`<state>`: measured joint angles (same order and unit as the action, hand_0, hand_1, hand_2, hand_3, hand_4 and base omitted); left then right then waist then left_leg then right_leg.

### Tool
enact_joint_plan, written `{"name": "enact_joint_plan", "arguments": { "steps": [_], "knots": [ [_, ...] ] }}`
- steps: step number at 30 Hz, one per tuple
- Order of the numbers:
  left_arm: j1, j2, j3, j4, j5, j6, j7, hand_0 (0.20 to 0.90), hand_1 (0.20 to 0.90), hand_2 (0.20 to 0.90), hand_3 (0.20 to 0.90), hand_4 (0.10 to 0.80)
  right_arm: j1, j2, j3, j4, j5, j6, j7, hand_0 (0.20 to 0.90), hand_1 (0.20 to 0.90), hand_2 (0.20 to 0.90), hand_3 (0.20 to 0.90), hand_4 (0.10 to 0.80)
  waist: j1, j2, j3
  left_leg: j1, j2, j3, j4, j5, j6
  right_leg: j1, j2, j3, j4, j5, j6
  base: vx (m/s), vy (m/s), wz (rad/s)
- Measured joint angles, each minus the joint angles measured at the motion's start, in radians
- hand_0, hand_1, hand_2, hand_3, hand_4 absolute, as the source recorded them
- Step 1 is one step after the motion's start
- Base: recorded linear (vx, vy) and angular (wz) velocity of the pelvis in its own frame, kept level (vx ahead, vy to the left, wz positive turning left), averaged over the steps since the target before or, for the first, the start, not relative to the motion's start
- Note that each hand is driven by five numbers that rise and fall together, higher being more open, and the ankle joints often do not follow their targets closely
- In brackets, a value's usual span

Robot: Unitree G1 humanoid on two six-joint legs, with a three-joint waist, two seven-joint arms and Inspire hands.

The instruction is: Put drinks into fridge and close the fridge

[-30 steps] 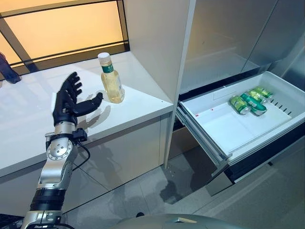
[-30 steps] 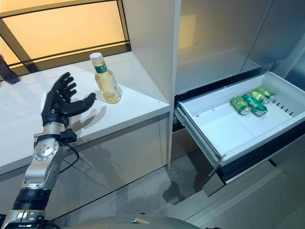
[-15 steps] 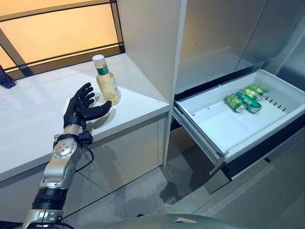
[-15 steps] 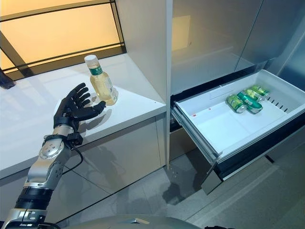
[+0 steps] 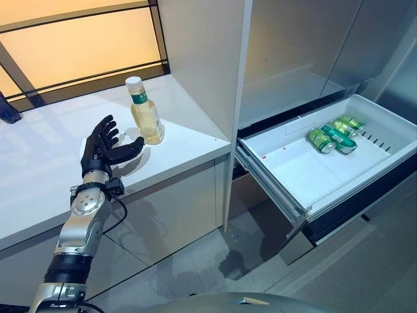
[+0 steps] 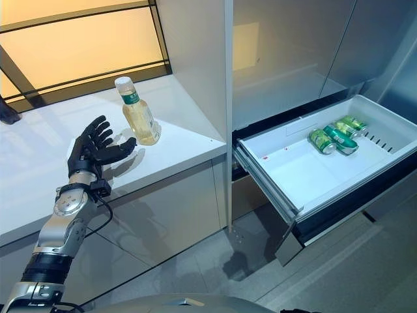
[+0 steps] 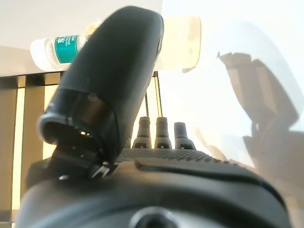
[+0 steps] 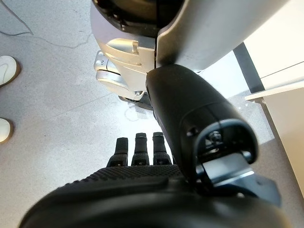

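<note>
A clear bottle of pale yellow drink (image 5: pixel 146 119) with a white cap and green label stands upright on the white counter (image 5: pixel 39 173). My left hand (image 5: pixel 101 147) hovers just left of it, open, fingers spread, thumb reaching toward the bottle's base without touching. In the left wrist view the bottle (image 7: pixel 183 42) shows past the thumb. To the right, the white fridge drawer (image 5: pixel 306 173) is pulled out, with green cans (image 5: pixel 332 135) lying at its far end. My right hand (image 8: pixel 142 152) shows only in its wrist view, open, fingers pointing at the floor.
A tall white panel (image 5: pixel 202 65) rises to the right of the bottle, between counter and fridge. The drawer juts out over the grey floor (image 5: pixel 215 261). A dark object (image 5: pixel 10 111) sits at the counter's far left. A person's white shoes (image 8: pixel 7 71) stand on the floor.
My left hand came in toward the bottle a second ago, then drew back slightly to the left. The bottle and drawer have not moved; the camera shifted a little.
</note>
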<state>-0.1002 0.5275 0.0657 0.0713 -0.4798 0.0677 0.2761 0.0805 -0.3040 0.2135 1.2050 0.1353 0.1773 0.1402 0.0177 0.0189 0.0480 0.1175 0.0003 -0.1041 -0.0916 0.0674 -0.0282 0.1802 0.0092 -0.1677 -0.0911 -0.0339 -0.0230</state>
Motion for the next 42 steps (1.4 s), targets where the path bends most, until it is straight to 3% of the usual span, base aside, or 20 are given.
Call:
{"name": "enact_joint_plan", "arguments": {
  "steps": [12, 30, 42],
  "knots": [
    [-0.110, 0.004, 0.000, 0.000, -0.045, -0.001, -0.046, 0.900, 0.900, 0.900, 0.900, 0.800, -0.004, 0.000, 0.001, 0.001, -0.001, -0.001, 0.000, 0.900, 0.900, 0.900, 0.900, 0.800, -0.011, -0.001, 0.000, 0.005, 0.000, 0.010, 0.000, 0.000, 0.000, 0.001, 0.000, 0.012, 0.000, 0.001, 0.000, 0.007, -0.002, -0.02],
    [-0.120, 0.020, -0.024, 0.000, -0.112, 0.005, -0.068, 0.900, 0.900, 0.900, 0.900, 0.800, -0.011, 0.000, 0.015, 0.000, -0.001, -0.002, 0.000, 0.900, 0.900, 0.900, 0.900, 0.800, -0.031, -0.001, 0.000, 0.010, 0.002, 0.023, 0.000, -0.001, 0.001, 0.000, 0.000, 0.024, 0.000, 0.002, -0.002, 0.002, -0.001, -0.02],
    [-0.196, 0.037, -0.030, 0.035, -0.130, 0.018, -0.056, 0.900, 0.900, 0.900, 0.900, 0.800, -0.021, -0.003, 0.037, 0.000, -0.002, -0.002, 0.000, 0.900, 0.900, 0.900, 0.900, 0.800, -0.042, 0.000, -0.001, 0.011, 0.002, 0.027, 0.001, -0.001, 0.001, 0.000, 0.000, 0.028, 0.000, 0.003, -0.002, 0.000, 0.000, 0.00]
  ]
}}
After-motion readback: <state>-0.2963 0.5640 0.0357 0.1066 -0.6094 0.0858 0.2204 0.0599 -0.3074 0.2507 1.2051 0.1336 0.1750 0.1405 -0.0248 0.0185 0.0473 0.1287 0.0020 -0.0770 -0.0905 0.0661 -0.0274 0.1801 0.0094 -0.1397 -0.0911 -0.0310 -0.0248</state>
